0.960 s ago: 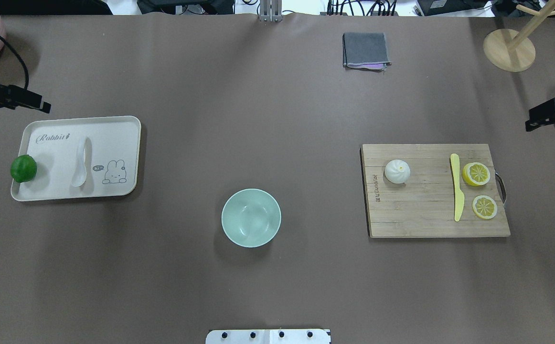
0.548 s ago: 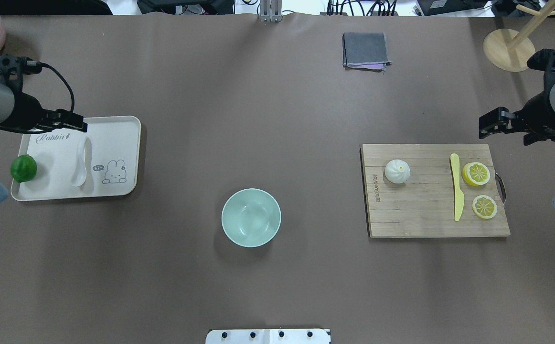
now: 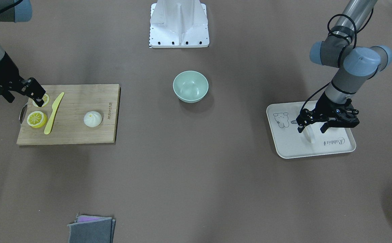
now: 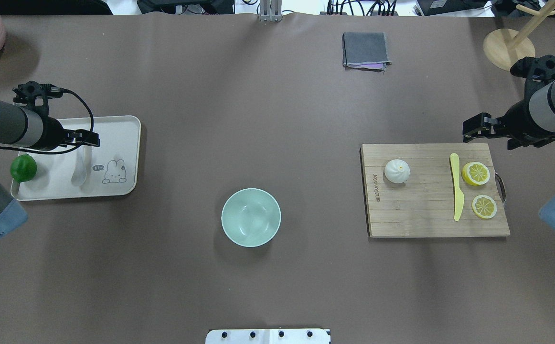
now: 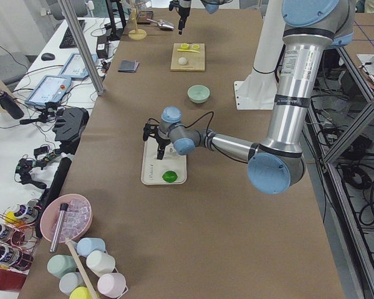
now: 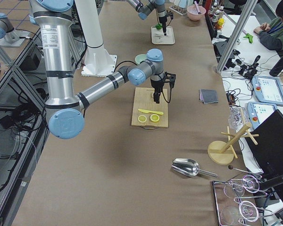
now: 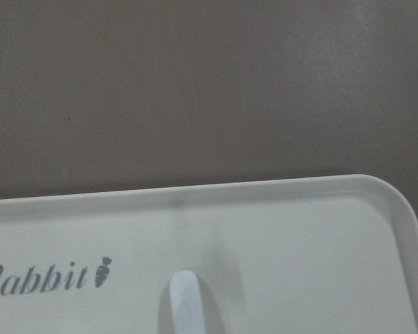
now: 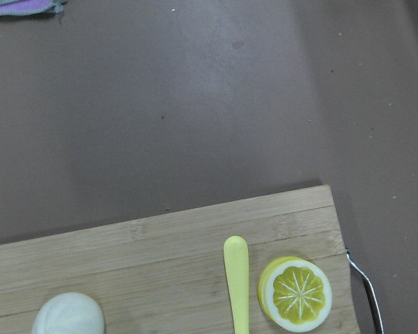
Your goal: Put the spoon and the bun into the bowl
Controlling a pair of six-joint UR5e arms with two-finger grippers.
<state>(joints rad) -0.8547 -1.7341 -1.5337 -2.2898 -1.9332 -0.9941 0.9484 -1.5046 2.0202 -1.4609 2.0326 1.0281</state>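
smooth round bowl (image 4: 232, 205), pleated bun (image 4: 397, 171), glossy spoon (image 4: 78, 177).

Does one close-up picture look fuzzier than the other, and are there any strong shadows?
Left wrist-mounted view: the spoon end and tray rim look soft, slightly out of focus. Right wrist-mounted view: sharper, the lemon slice segments are crisp. Overhead exterior view: even light, only a faint soft shadow around the bowl.

Both arms extend inward, wrists angled down; the left gripper (image 3: 311, 128) hangs with fingers spread, the right gripper (image 4: 472, 129) has its jaws wide open.
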